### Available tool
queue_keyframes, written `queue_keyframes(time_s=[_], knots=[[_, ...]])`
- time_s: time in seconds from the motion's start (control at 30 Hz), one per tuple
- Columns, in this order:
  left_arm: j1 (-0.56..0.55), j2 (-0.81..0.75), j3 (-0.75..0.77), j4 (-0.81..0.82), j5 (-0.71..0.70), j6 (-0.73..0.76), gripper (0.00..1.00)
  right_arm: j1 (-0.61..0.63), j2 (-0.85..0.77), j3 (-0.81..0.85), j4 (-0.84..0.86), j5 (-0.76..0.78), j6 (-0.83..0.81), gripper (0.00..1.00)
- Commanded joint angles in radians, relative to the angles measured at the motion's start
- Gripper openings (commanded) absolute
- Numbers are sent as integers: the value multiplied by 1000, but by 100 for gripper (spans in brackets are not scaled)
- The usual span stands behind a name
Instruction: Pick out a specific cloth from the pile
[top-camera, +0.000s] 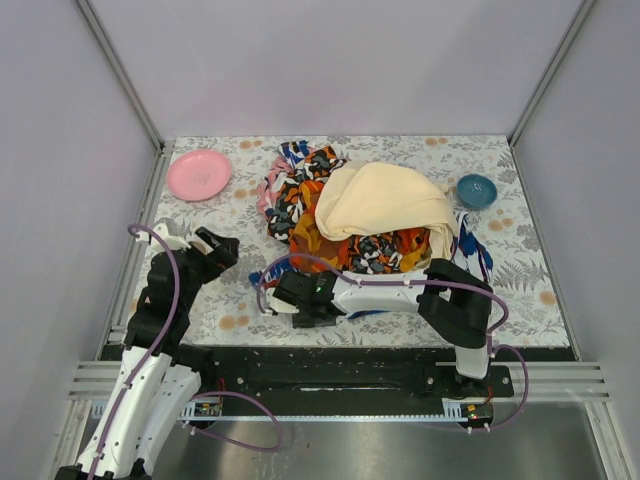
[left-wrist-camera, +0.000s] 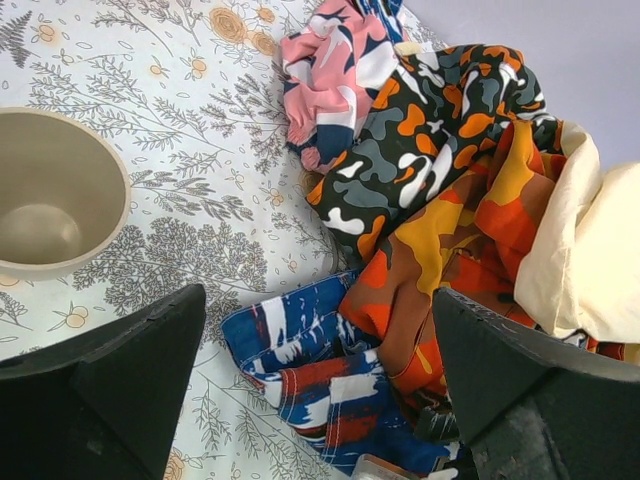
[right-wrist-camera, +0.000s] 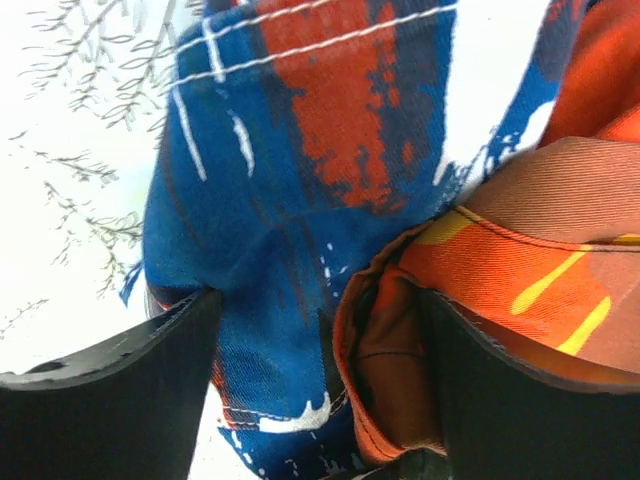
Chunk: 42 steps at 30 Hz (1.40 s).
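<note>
Both jaws wide, right arm (top-camera: 385, 292) stretched low against pile (top-camera: 385, 205)

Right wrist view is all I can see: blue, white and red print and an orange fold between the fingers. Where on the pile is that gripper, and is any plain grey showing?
Observer: In the top view the right gripper is low at the near left edge of the pile, with its jaws open.
Operator: And the grey?
Observer: None shows in any view. A cream-yellow cloth drapes over the top of the heap.
Operator: Is the left arm in the way?
Observer: It doesn't look so. The left gripper is open and holds nothing. It sits apart from the pile, off its left side.
</note>
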Motion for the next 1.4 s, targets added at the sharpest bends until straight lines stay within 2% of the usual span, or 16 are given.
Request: queue_keyframes(time_s=[0.0, 0.1, 0.17, 0.2, 0.4, 0.5, 0.6, 0.67, 0.73, 0.83, 0.9, 1.17, 1.37], knots=[[4, 5, 21, -8, -50, -13, 99, -30, 69, -11, -30, 106, 6, 70], [4, 2, 27, -32, -79, -23, 99, -36, 63, -8, -15, 151, 32, 38], [6, -3, 27, -36, -85, -27, 99, -41, 49, -6, 18, 206, 34, 11], [4, -3, 27, -38, -90, -28, 99, -45, 39, -9, 44, 238, 29, 0], [4, -24, 32, -65, -122, -39, 99, -74, -61, -14, 358, 523, -62, 0], [4, -35, 33, -75, -137, -46, 99, -96, -141, -11, 572, 580, -145, 0], [4, -46, 33, -78, -143, -47, 99, -123, -197, -11, 862, 645, -285, 0], [4, -49, 32, -81, -148, -48, 99, -160, -219, -2, 1005, 660, -392, 0], [4, -54, 33, -81, -148, -50, 99, -221, -228, 26, 1084, 662, -428, 0], [4, -51, 38, -82, -151, -50, 99, -344, -230, 77, 1102, 636, -411, 0], [4, -48, 39, -82, -157, -50, 99, -419, -233, 107, 1057, 599, -357, 0], [4, -5, 51, -62, -144, -45, 99, -715, -163, 262, 739, 395, 31, 0], [4, 72, 47, 66, -4, -11, 99, -837, 12, 383, 443, 251, 301, 0]])
